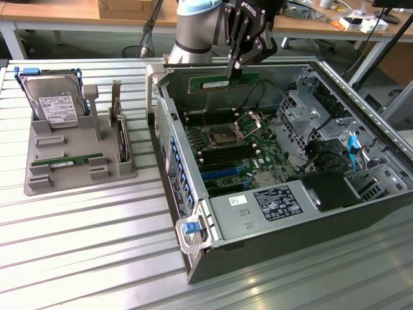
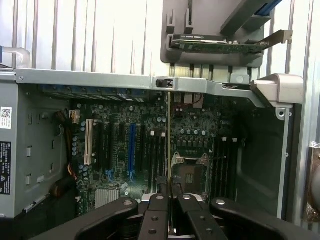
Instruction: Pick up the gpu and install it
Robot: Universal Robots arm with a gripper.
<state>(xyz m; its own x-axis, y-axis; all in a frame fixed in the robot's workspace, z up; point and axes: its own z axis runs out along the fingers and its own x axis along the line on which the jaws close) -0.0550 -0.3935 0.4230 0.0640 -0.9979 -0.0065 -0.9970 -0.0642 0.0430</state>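
Observation:
A memory module [image 1: 222, 82], a long thin green circuit-board stick, hangs level over the far side of the open computer case [image 1: 284, 213]. My gripper [image 1: 233, 70] is shut on its top edge from above. In the wrist view the memory module [image 2: 168, 135] appears edge-on as a thin line running out from between the fingertips [image 2: 161, 187], above the motherboard [image 2: 145, 145] and close to the CPU socket [image 2: 190, 167]. The motherboard [image 1: 226, 148] lies flat in the case, with its black slots and CPU socket [image 1: 226, 134] exposed below the stick.
A grey parts holder [image 1: 77, 174] at the exterior view's left carries a silver hard drive [image 1: 55, 106], a dark card on edge [image 1: 120, 139] and another green stick [image 1: 74, 159]. The case walls, drive cage [image 1: 306, 110] and cables [image 1: 352, 152] crowd the exterior view's right.

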